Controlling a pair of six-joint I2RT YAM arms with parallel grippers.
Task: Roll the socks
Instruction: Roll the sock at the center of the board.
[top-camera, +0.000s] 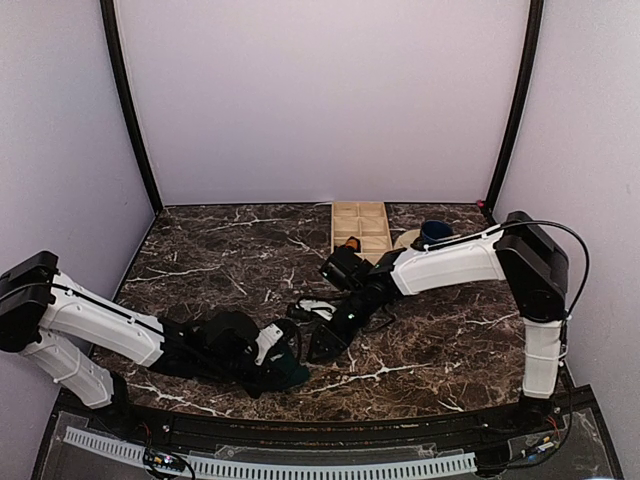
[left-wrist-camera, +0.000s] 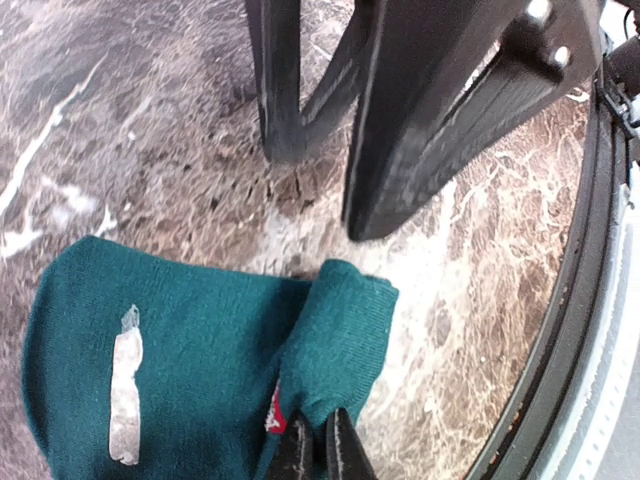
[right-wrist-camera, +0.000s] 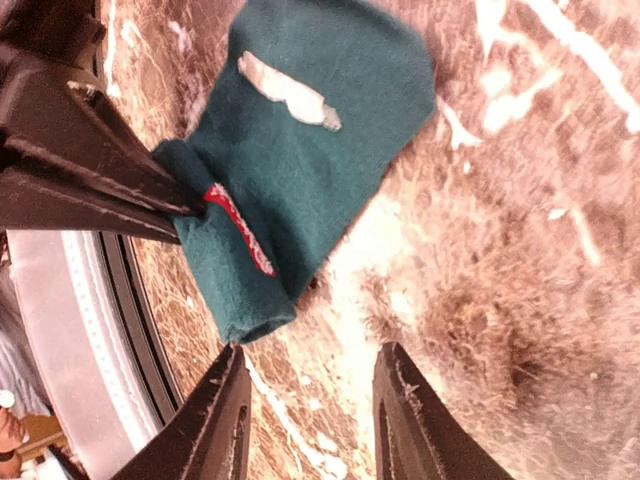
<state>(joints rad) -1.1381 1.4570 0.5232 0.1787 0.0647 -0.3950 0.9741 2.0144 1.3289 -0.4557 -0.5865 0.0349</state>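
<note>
A dark marble table (top-camera: 220, 250) with white veins sits inside pale lilac walls (top-camera: 320, 100), with black posts (top-camera: 128, 110) in the corners. A wooden tray (top-camera: 361, 228) lies at the far side, a dark blue mug (top-camera: 434, 232) just right of it. Well nearer than the tray, by the near edge, the socks (left-wrist-camera: 200, 370) lie as a teal bundle, red showing in a fold. The left gripper (left-wrist-camera: 322, 450) is pinched narrow on that fold. Between tray and socks the right gripper (right-wrist-camera: 310, 380) stands parted, holding nothing, just beside the bundle.
</note>
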